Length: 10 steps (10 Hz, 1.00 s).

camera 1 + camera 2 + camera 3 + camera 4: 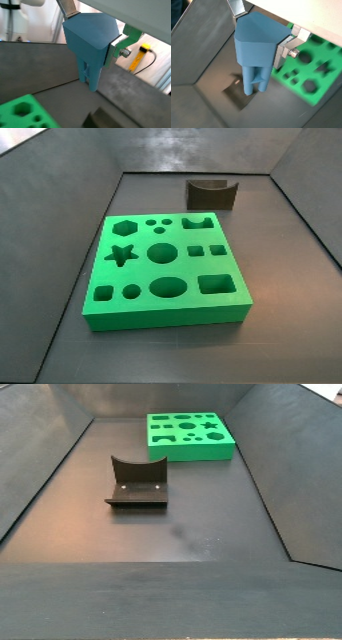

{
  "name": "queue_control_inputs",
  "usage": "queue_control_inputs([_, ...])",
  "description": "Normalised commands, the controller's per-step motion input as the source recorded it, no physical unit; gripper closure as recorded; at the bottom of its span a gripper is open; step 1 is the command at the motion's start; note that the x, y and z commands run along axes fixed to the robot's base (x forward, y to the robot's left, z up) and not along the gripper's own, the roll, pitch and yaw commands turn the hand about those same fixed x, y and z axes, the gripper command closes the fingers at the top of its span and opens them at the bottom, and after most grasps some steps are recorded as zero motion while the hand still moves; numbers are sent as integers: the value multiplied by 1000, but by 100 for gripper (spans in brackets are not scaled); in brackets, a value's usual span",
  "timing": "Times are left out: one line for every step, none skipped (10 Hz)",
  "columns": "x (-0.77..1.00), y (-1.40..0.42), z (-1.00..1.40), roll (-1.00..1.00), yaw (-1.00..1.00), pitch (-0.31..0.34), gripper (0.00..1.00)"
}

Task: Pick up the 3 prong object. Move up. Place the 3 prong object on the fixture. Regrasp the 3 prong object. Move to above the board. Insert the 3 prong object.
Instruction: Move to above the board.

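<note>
Gripper (261,30) pinches the 3 prong object (256,47) between its silver fingers (236,7), seen only in both wrist views, prongs hanging down over the grey floor (274,248). Nothing sits in the board (167,268) or on the fixture (210,193), which stand apart. Neither side view shows the gripper.

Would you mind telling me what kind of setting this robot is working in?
Probably a lab test cell for insertion trials: a dark walled bin holding only a green board of shaped cut-outs and a dark fixture. In both wrist views the gripper holds the 3 prong object above the floor.
</note>
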Motion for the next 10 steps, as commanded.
queue_control_inputs([-485,-845,252,-1000,-34,-44,100])
queue_control_inputs([-324,-488,158,-1000,-35,-47,100])
queue_control_inputs([-215,-252,90,-1000,-37,-52,100])
queue_control_inputs([-165,-152,54,-1000,-39,-59,100])
queue_control_inputs([-124,-59,31,-1000,-37,-75,100])
queue_control_inputs([-103,-23,20,-1000,-37,-91,100])
queue_control_inputs([-83,21,5,-713,-18,-88,100])
queue_control_inputs([-77,23,6,-561,-17,-83,100])
queue_control_inputs([-53,13,3,-282,-9,-60,100])
queue_control_inputs([-43,13,2,-210,-9,-49,100])
